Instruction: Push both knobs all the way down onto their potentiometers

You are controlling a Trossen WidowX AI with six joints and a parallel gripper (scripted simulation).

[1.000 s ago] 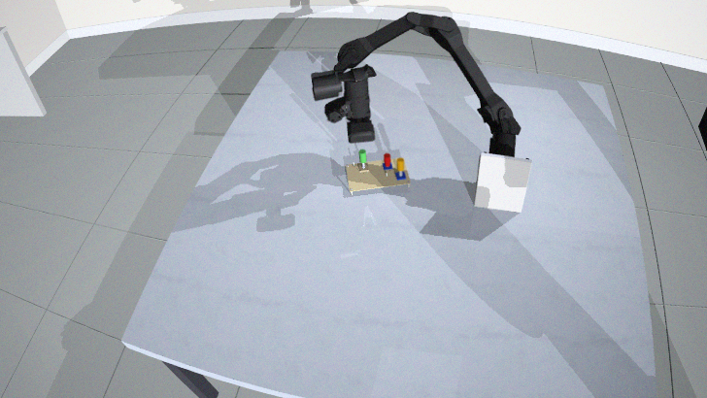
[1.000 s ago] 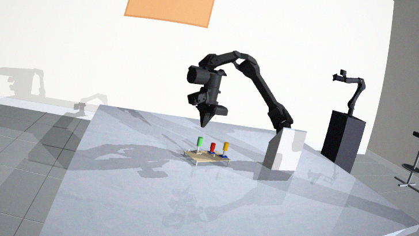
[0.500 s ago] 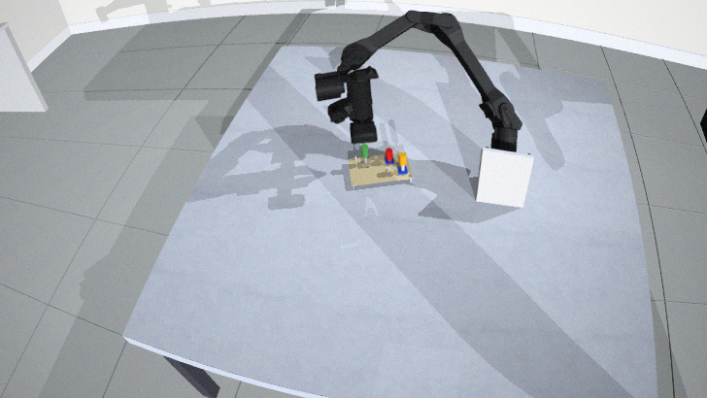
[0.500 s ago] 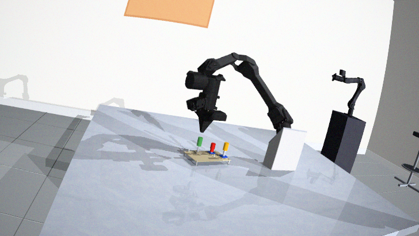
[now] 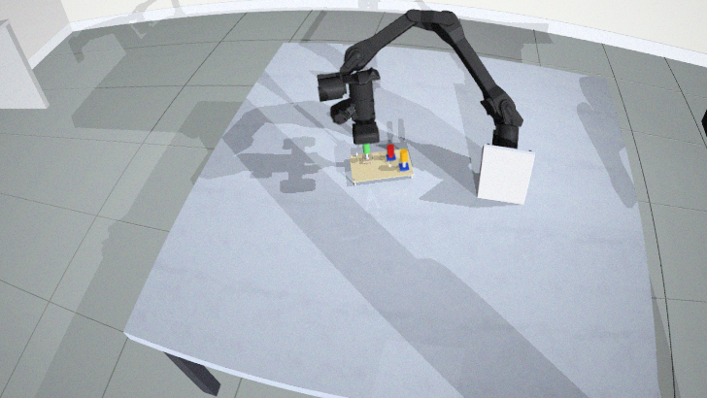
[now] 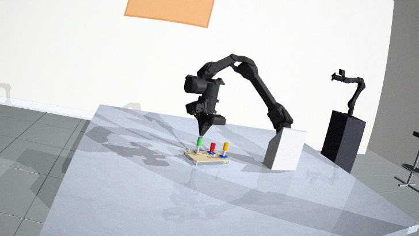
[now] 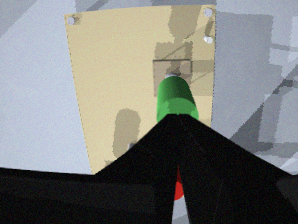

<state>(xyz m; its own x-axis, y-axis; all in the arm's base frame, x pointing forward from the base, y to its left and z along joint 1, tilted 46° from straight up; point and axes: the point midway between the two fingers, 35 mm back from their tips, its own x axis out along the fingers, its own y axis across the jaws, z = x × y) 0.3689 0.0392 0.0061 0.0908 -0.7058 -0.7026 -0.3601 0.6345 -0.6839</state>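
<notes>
The circuit board (image 5: 365, 174) (image 6: 202, 158) (image 7: 102, 65) stands on short legs. The green knob (image 5: 366, 149) (image 6: 200, 141) (image 7: 176, 95) stands high, with pale shaft showing between it and its tan potentiometer. The orange knob (image 5: 404, 155) (image 6: 225, 146) also has shaft showing above its blue potentiometer. The red knob (image 5: 390, 150) (image 6: 212, 147) (image 7: 178, 191) sits low at its blue potentiometer. My gripper (image 6: 201, 135) (image 7: 176, 124) is shut and empty, pointing down with its tips right over the green knob's top. I cannot tell whether they touch. The wrist view hides the orange knob.
The red and orange knobs stand on the arm-base side of the green one. Thin pale pins rise from the board. The arm's white base block (image 5: 506, 174) (image 6: 288, 151) stands to the right. A second arm on a dark pedestal (image 6: 341, 139) is beyond the table.
</notes>
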